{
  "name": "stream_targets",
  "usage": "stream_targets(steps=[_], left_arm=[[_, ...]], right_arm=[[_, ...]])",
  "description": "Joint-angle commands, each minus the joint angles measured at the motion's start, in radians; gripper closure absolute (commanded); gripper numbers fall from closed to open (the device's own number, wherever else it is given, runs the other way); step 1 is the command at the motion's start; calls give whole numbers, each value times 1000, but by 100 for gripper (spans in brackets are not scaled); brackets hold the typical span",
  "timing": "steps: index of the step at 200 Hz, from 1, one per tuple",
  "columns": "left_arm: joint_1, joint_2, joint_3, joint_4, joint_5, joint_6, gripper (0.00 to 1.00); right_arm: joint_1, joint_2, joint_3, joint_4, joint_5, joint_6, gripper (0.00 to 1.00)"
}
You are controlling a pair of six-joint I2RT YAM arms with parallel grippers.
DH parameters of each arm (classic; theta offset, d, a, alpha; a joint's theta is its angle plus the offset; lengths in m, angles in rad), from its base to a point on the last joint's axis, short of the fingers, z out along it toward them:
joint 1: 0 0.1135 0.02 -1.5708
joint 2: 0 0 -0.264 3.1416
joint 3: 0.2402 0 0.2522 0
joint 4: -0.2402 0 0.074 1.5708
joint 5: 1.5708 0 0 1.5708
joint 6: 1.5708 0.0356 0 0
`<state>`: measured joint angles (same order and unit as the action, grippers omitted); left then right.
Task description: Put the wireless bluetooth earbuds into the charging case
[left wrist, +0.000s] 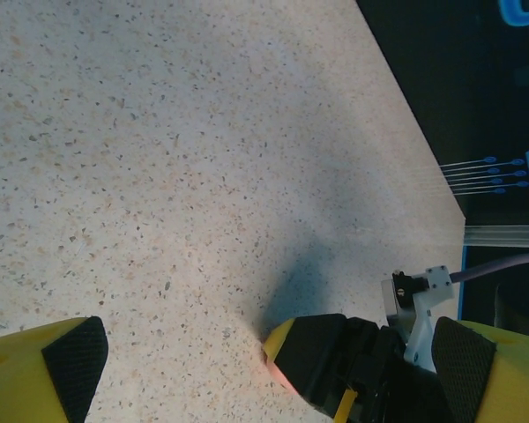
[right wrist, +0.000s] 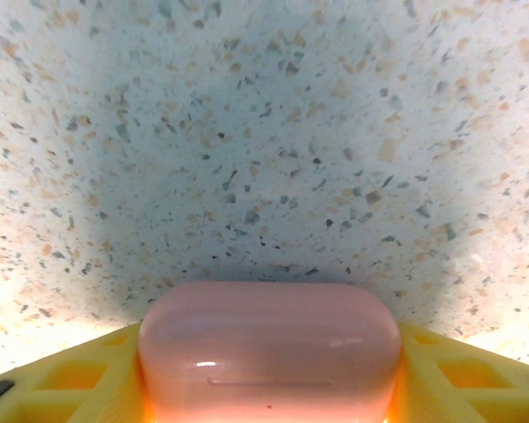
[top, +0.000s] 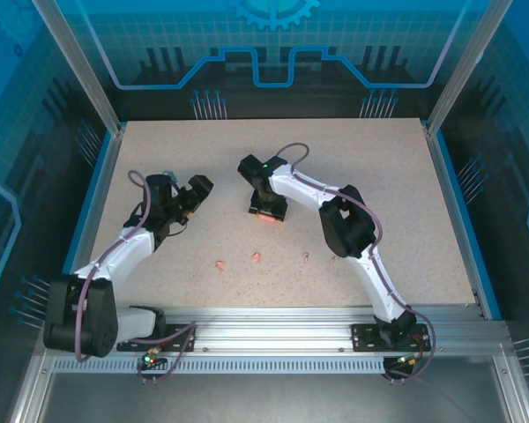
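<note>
The charging case (right wrist: 269,348) is glossy, smooth plastic; the table (right wrist: 264,132) looks matt, speckled composite.

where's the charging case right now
Mid-table in the top view, the charging case lies between the fingers of the right end effector, just beyond the two earbuds.

My overhead camera sits above and behind the arm bases, looking down and forward over the whole table (top: 379,176), with the bases at 6 o'clock. The left wrist camera skims low across the tabletop, its own fingers (left wrist: 70,366) along the bottom edge, and catches the right gripper (left wrist: 322,370) at 5 o'clock, which overhead also sees. The right wrist camera looks steeply down from very close, with the charging case (right wrist: 269,352) at 6 o'clock.
</note>
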<state>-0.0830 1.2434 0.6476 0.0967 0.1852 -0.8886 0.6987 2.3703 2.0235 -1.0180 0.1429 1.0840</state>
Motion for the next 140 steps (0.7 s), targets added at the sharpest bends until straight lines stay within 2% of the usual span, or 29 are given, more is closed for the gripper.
stream_targets(steps=[1,34,63,84,140], left_arm=[[-26,-61,-76,161,18,-4,1],[-105,-51,-152,318,-10,1,1],[-181,19,-163,399,-49,12,2],[-234,86,-162,485,-78,22,6],[-294,279,-115,647,-104,11,32]], right_arm=[[-47,-95,-11,71,-58,36,43],[-90,-118,6,141,-172,80,43],[-109,-112,28,185,-267,142,42],[-107,-108,34,205,-301,185,42],[-82,-128,22,220,-312,238,42]])
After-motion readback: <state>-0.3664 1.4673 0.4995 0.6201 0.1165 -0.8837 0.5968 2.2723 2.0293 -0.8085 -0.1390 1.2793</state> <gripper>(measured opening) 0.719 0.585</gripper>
